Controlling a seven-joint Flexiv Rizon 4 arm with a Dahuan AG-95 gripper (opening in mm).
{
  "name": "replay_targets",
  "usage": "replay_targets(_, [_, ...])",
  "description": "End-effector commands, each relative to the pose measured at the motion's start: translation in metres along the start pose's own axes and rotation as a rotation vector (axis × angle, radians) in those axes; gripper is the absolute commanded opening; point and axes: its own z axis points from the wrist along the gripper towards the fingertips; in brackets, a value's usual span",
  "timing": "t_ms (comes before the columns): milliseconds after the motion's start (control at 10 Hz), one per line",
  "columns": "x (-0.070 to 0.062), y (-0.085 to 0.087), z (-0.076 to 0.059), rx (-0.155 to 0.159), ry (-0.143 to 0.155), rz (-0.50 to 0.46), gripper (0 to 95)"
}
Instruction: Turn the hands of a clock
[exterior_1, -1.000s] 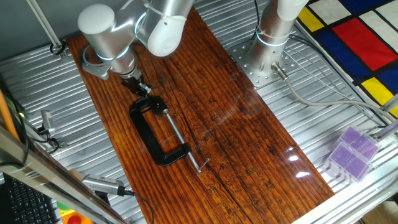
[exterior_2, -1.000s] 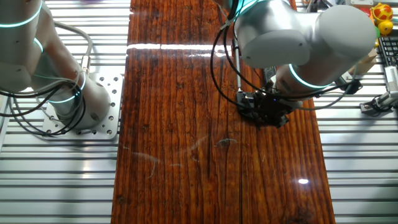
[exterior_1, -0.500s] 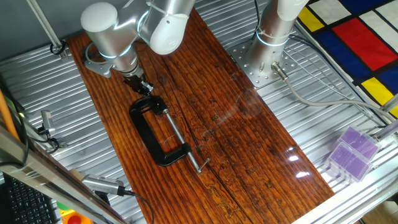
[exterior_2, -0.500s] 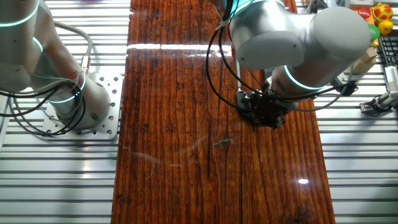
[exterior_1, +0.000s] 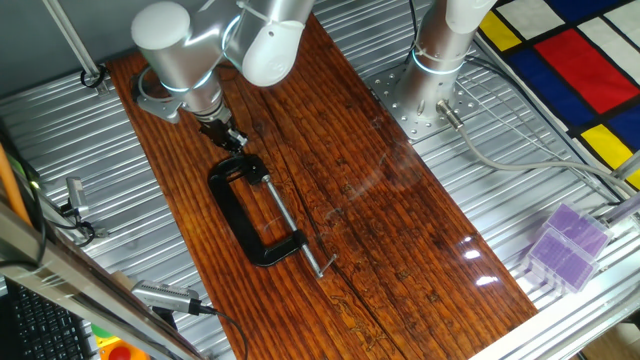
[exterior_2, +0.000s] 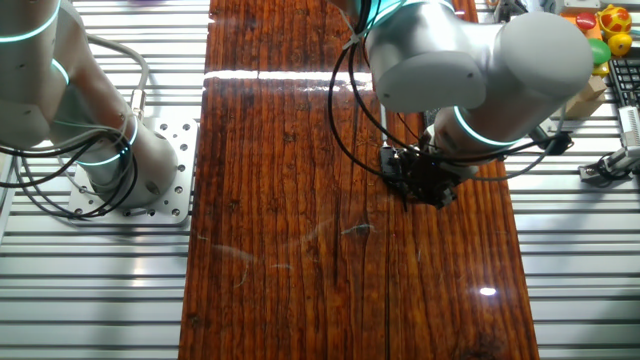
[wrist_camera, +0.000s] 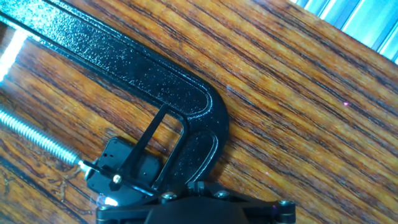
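A black C-clamp (exterior_1: 250, 215) lies on the wooden board (exterior_1: 400, 230). In the hand view its curved frame (wrist_camera: 186, 99) and screw rod (wrist_camera: 37, 134) show. A small black pad (wrist_camera: 121, 174) sits in the clamp's jaw at the screw tip, with a thin dark piece of the frame over it. My gripper (exterior_1: 229, 137) points down at that end of the clamp, right by the jaw. In the other fixed view my gripper (exterior_2: 425, 182) hides the clamp's jaw end. In the hand view the gripper (wrist_camera: 163, 186) has its fingers close together, with nothing seen between them.
A second arm's base (exterior_1: 430, 60) stands on a metal plate at the far right of the board. A purple box (exterior_1: 565, 245) lies near the right edge. A coloured mat (exterior_1: 570, 60) lies at the back right. A metal tool (exterior_1: 165, 297) lies left of the board.
My arm has barely moved. The gripper tip stays at the clamp's jaw end. The clamp has not moved.
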Motion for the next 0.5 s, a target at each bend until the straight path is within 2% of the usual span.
replay_targets(100, [0.0003,0.0003,0.0000,0.001,0.000,0.001,0.0])
replay_targets(500, [0.0010,0.0008,0.0000,0.001,0.001,0.008,0.0])
